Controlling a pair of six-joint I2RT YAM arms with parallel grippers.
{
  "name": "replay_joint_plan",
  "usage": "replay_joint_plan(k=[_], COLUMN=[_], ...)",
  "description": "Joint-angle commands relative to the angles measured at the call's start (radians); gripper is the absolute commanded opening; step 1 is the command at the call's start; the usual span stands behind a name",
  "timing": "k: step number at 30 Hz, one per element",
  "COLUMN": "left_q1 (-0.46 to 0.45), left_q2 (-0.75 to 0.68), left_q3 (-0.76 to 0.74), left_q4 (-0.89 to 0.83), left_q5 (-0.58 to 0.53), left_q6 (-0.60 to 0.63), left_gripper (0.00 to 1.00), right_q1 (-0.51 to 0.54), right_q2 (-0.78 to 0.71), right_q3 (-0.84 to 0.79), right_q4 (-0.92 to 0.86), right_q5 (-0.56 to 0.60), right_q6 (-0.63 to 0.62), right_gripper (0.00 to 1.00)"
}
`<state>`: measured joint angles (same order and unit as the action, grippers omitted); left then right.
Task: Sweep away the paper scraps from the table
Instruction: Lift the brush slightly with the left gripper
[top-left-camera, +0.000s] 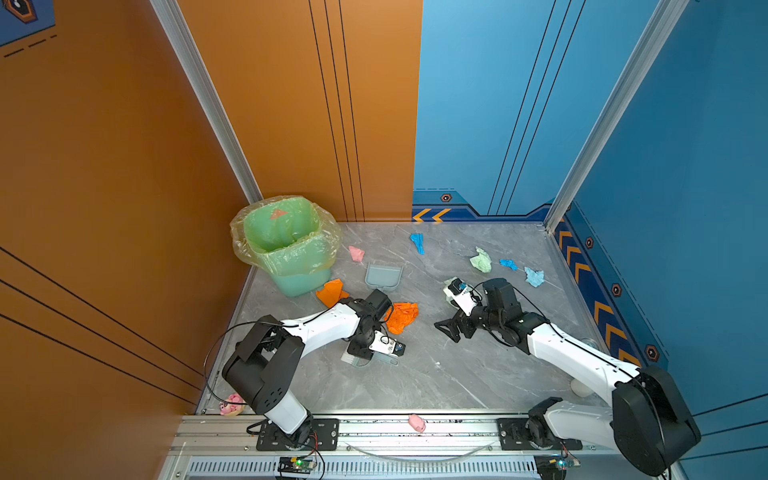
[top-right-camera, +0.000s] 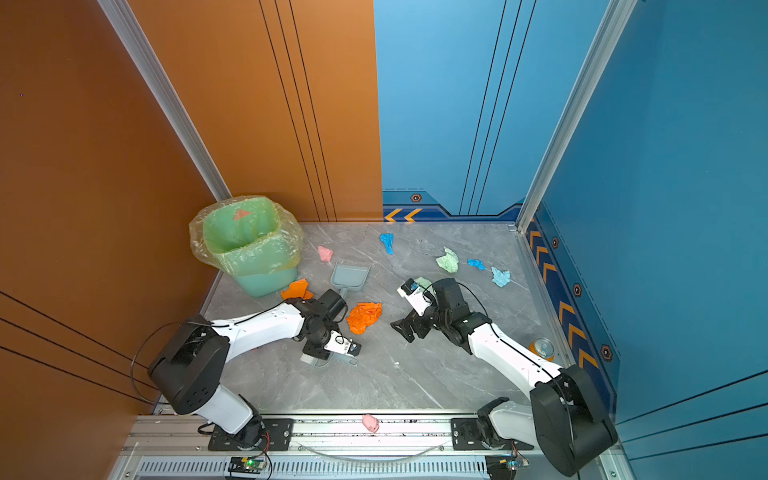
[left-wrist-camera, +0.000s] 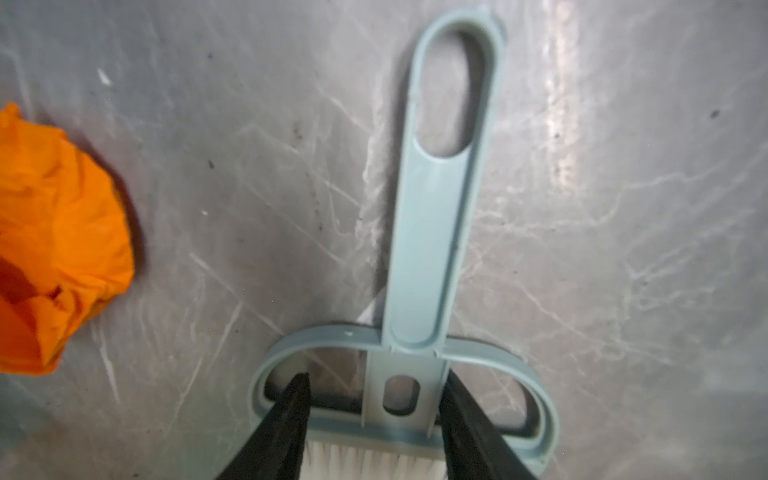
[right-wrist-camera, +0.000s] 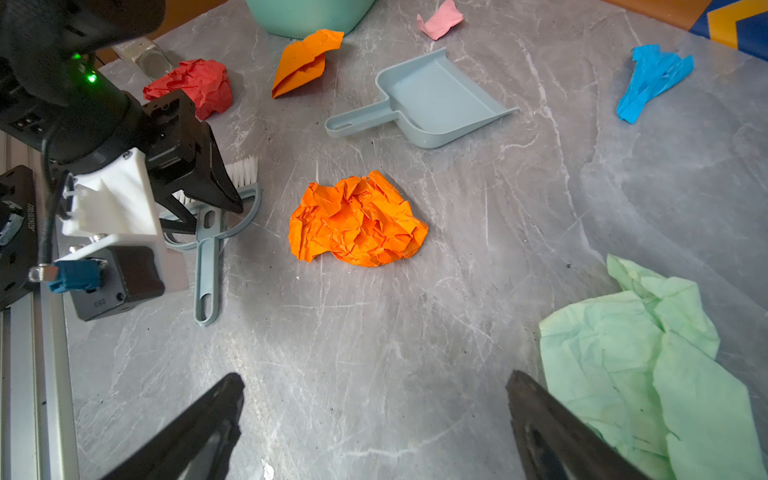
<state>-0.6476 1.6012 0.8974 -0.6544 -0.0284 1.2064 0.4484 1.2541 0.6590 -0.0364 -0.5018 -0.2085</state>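
Observation:
Paper scraps lie over the grey table (top-left-camera: 436, 382): a big orange one (top-left-camera: 402, 316) (right-wrist-camera: 357, 220), another orange (top-left-camera: 330, 292), pink (top-left-camera: 356, 253), blue (top-left-camera: 417, 242), pale green (top-left-camera: 481, 260), light blue (top-left-camera: 534, 276) and red (right-wrist-camera: 193, 85). My left gripper (left-wrist-camera: 376, 376) points down over the grey-blue brush (left-wrist-camera: 432, 232) (top-left-camera: 365, 360). It is open, its fingers astride the brush's neck; one touches it, the other stands off. My right gripper (right-wrist-camera: 374, 380) (top-left-camera: 445, 331) hovers open and empty beside a pale green scrap (right-wrist-camera: 648, 365).
The grey-blue dustpan (top-left-camera: 383, 276) lies behind the orange scraps. A green lined bin (top-left-camera: 286, 245) stands at the back left. A pink pig toy (top-left-camera: 417, 422) sits on the front rail. An orange can (top-right-camera: 542, 348) stands by the right wall.

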Motion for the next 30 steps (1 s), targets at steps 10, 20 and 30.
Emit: replay_joint_plan(k=[10, 20, 30], left_q1=[-0.029, -0.048, -0.077], left_q2=[0.037, 0.066, 0.085], left_q3=[0.019, 0.035, 0.045], left_q4=[-0.014, -0.014, -0.007], left_q5=[-0.027, -0.022, -0.066], left_q6=[-0.051, -0.113, -0.182], left_gripper=[0.46, 0.22, 0.1], right_q1=[-0.005, 0.001, 0.003], right_q2=[-0.018, 0.007, -0.01], right_q3=[0.008, 0.036, 0.053], right_q4=[0.002, -0.036, -0.062], right_q5=[-0.02, -0.038, -0.027], right_q6=[0.012, 0.022, 0.021], right_gripper=[1.0, 1.0, 1.0])
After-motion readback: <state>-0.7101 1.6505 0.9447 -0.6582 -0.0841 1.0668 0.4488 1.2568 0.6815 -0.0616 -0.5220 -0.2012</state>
